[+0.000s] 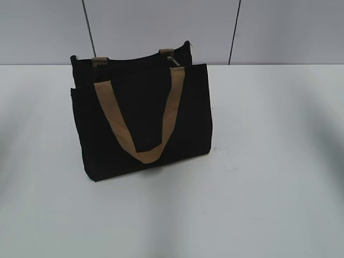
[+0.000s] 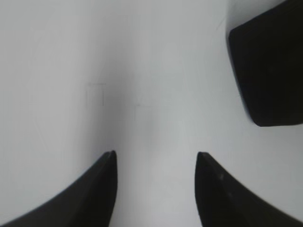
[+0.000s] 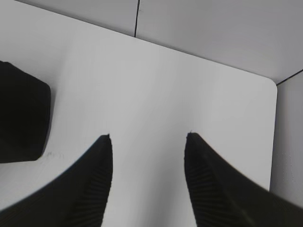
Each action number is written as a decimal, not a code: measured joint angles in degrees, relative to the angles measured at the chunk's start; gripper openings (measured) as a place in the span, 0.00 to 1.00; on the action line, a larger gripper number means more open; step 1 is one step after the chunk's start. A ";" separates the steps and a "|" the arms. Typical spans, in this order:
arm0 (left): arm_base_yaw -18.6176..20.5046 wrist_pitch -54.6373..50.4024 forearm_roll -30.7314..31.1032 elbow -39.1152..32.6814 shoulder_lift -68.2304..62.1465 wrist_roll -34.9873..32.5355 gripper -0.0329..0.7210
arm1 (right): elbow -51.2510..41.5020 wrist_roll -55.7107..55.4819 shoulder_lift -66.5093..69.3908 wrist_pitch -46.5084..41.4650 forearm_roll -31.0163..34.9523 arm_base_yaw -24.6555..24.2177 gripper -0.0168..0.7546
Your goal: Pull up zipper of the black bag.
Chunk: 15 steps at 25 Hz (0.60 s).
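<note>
The black bag (image 1: 145,121), only one, stands upright on the white tabletop (image 1: 269,188), with two tan handles (image 1: 141,121). One silvery zipper (image 1: 173,59) shows at the right end of its top edge. My left end effector (image 2: 155,156) and right end effector (image 3: 147,137) are both partly open, holding nothing, apart from the bag.

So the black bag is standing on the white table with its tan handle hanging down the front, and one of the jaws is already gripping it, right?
Not quite: nothing grips the black bag. Both wrist views show the left gripper and right gripper open over the bare white table, apart from the bag. The tan handle does hang down its front.
</note>
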State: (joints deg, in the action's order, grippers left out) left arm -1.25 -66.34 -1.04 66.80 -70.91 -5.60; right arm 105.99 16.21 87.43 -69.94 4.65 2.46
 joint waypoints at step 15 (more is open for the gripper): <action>0.00 2.10 -3.39 -19.68 30.57 0.00 0.57 | -49.33 -0.18 -33.78 6.00 0.38 0.00 0.53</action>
State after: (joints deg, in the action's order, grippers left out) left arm -1.25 -64.24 -4.43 47.12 -40.34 -5.60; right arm 56.66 16.03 53.65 -63.93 5.03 2.46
